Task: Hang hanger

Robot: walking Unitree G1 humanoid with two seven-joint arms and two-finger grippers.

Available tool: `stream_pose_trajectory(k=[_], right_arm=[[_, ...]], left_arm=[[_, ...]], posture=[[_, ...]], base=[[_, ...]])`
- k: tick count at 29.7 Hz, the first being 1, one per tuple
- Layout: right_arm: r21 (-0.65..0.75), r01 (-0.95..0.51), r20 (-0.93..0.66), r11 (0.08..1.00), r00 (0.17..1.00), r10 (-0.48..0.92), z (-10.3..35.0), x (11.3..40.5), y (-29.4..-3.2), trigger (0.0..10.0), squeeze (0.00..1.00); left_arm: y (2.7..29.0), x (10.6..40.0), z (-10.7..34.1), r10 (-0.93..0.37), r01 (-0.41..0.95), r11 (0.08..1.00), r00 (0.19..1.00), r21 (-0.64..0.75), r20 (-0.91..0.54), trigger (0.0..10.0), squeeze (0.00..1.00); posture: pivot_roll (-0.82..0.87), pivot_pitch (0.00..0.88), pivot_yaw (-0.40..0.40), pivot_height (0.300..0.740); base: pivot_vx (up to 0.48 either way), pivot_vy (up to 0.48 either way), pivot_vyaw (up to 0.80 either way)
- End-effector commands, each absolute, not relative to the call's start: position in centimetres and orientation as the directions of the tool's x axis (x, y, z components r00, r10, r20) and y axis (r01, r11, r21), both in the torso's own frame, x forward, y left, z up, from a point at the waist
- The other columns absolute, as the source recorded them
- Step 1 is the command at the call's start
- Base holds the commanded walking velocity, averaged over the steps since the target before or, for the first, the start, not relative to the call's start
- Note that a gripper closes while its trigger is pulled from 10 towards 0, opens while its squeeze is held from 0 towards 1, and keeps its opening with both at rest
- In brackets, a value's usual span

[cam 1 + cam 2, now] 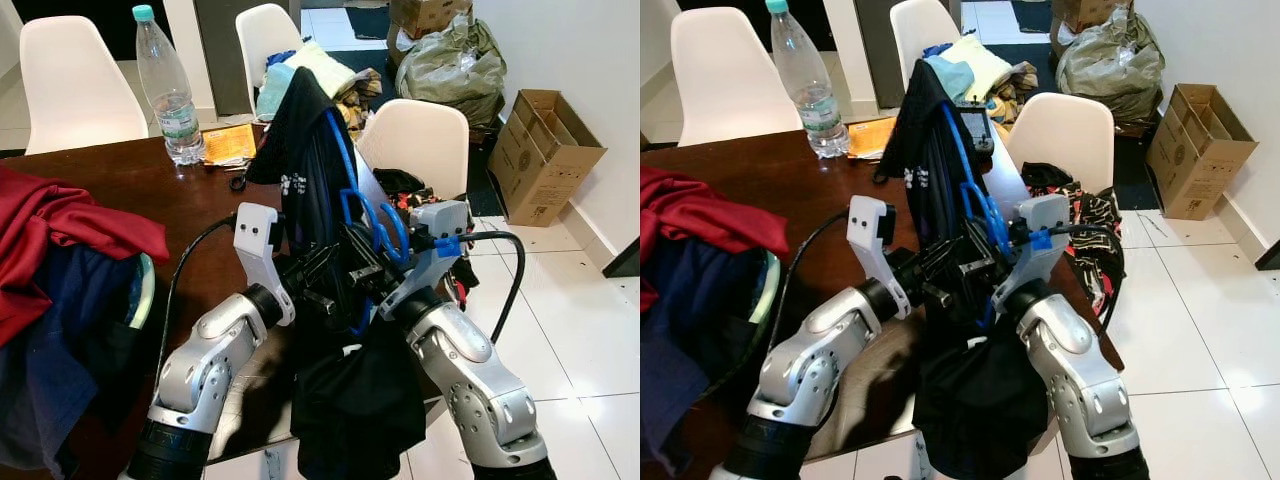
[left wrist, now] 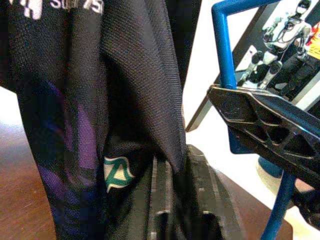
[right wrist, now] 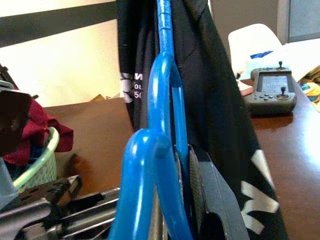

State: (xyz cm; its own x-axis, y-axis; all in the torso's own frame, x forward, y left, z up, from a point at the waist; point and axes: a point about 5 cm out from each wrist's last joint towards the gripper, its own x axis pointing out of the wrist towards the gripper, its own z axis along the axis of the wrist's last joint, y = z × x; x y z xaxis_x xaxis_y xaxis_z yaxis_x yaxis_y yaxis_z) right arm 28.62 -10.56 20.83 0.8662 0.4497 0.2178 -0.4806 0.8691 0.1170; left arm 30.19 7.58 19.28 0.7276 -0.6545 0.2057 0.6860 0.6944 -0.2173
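Observation:
A blue plastic hanger stands upright over the table edge with a black shirt draped on it; its hook points down towards my arms. The right gripper is shut on the hanger near the hook, one black finger pressed against the blue plastic. The left gripper comes in from the left, shut on the black shirt, whose fabric runs down between its fingers. More black cloth hangs below both wrists and hides the fingertips.
The dark wooden table carries a water bottle, an orange packet and a handheld controller. A basket with red and blue clothes stands at my left. White chairs and a cardboard box stand on the tiled floor.

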Motion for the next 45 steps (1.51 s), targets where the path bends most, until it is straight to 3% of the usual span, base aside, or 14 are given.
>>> stream_pose_trajectory(k=[1, 5, 7, 8, 11, 15, 16, 17, 19, 20, 23, 26, 28, 45], right_arm=[[0.114, -0.429, 0.194, 0.896, 0.894, 0.404, 20.2, 28.9, -11.5, 0.0, 0.00], [0.106, -0.418, 0.196, 0.902, 0.898, 0.393, 20.3, 29.0, -11.9, 0.0, 0.00], [0.092, -0.404, 0.194, 0.910, 0.904, 0.382, 20.3, 29.1, -12.5, 0.0, 0.00], [0.071, -0.380, 0.188, 0.922, 0.913, 0.362, 20.3, 29.4, -13.5, 0.0, 0.00], [0.071, -0.380, 0.188, 0.922, 0.913, 0.362, 20.3, 29.4, -13.5, 0.0, 0.00], [-0.009, -0.291, 0.160, 0.957, 0.944, 0.288, 20.6, 30.1, -16.9, 0.0, 0.00], [-0.009, -0.291, 0.160, 0.957, 0.944, 0.288, 20.6, 30.1, -16.9, 0.0, 0.00], [-0.056, -0.273, 0.137, 0.960, 0.951, 0.279, 20.6, 30.0, -18.4, 0.0, 0.00], [-0.076, -0.278, 0.126, 0.957, 0.950, 0.286, 20.5, 29.9, -18.8, 0.0, 0.00], [-0.087, -0.281, 0.119, 0.956, 0.950, 0.290, 20.5, 29.7, -19.3, 0.0, 0.00], [-0.095, -0.282, 0.116, 0.955, 0.949, 0.292, 20.7, 29.4, -19.8, 0.0, 0.00], [-0.091, -0.311, 0.136, 0.946, 0.937, 0.322, 21.3, 28.6, -20.8, 0.0, 0.00], [-0.098, -0.363, 0.139, 0.927, 0.917, 0.374, 21.4, 28.2, -20.4, 0.0, 0.00], [-0.101, -0.569, 0.125, 0.816, 0.807, 0.577, 21.0, 26.6, -17.2, 0.0, 0.00]], left_arm=[[7.9, 29.9, 19.1, -0.658, 0.692, 0.691, 0.722, -0.209, 0.215, 10.0, 1.00], [8.4, 29.6, 20.1, -0.695, 0.742, 0.626, 0.671, -0.242, 0.259, 10.0, 1.00], [8.8, 28.9, 21.1, -0.761, 0.813, 0.534, 0.581, -0.231, 0.287, 10.0, 1.00], [9.3, 27.4, 22.2, -0.852, 0.899, 0.395, 0.436, -0.190, 0.292, 10.0, 1.00], [9.3, 27.4, 22.2, -0.852, 0.899, 0.395, 0.436, -0.190, 0.292, 10.0, 1.00], [10.9, 23.4, 24.1, -0.969, 0.995, 0.079, 0.092, -0.063, 0.228, 10.0, 1.00], [10.9, 23.4, 24.1, -0.969, 0.995, 0.079, 0.092, -0.063, 0.228, 10.0, 1.00], [11.6, 23.6, 25.0, -0.966, 0.994, 0.111, 0.110, -0.009, 0.233, 10.0, 0.79], [11.8, 24.1, 25.4, -0.957, 0.988, 0.156, 0.149, 0.010, 0.248, 10.0, 0.79], [12.3, 24.8, 25.9, -0.942, 0.976, 0.218, 0.203, 0.027, 0.268, 10.0, 0.00], [13.2, 26.3, 26.8, -0.897, 0.929, 0.362, 0.326, 0.074, 0.299, 10.0, 0.00], [17.8, 31.7, 29.6, -0.504, 0.518, 0.850, 0.745, 0.097, 0.437, 10.0, 0.00], [18.8, 32.1, 29.7, -0.399, 0.414, 0.907, 0.786, 0.077, 0.472, 10.0, 0.00], [13.5, 30.6, 26.9, -0.620, 0.646, 0.757, 0.663, 0.098, 0.420, 10.0, 0.00]], posture=[[0.02, 0.184, 0.044, 0.740], [0.02, 0.185, 0.043, 0.740], [0.02, 0.185, 0.041, 0.740], [0.02, 0.183, 0.040, 0.740], [0.02, 0.183, 0.040, 0.740], [0.03, 0.183, 0.041, 0.740], [0.03, 0.183, 0.041, 0.740], [0.03, 0.183, 0.041, 0.740], [0.03, 0.183, 0.041, 0.740], [0.03, 0.184, 0.042, 0.740], [0.03, 0.184, 0.043, 0.740], [0.03, 0.182, 0.044, 0.740], [0.03, 0.179, 0.046, 0.740], [0.03, 0.185, 0.054, 0.740]], base=[[0.000, 0.000, 0.00], [0.000, 0.000, 0.00], [0.000, 0.000, 0.00], [0.000, 0.000, 0.00], [0.000, 0.000, 0.00], [0.000, 0.000, 0.00], [0.000, 0.000, 0.00], [0.000, 0.000, 0.00], [0.000, 0.000, 0.00], [0.000, 0.000, 0.00], [0.000, 0.000, 0.00], [0.000, 0.000, 0.00], [0.000, 0.000, 0.00], [0.000, 0.000, 0.00]])
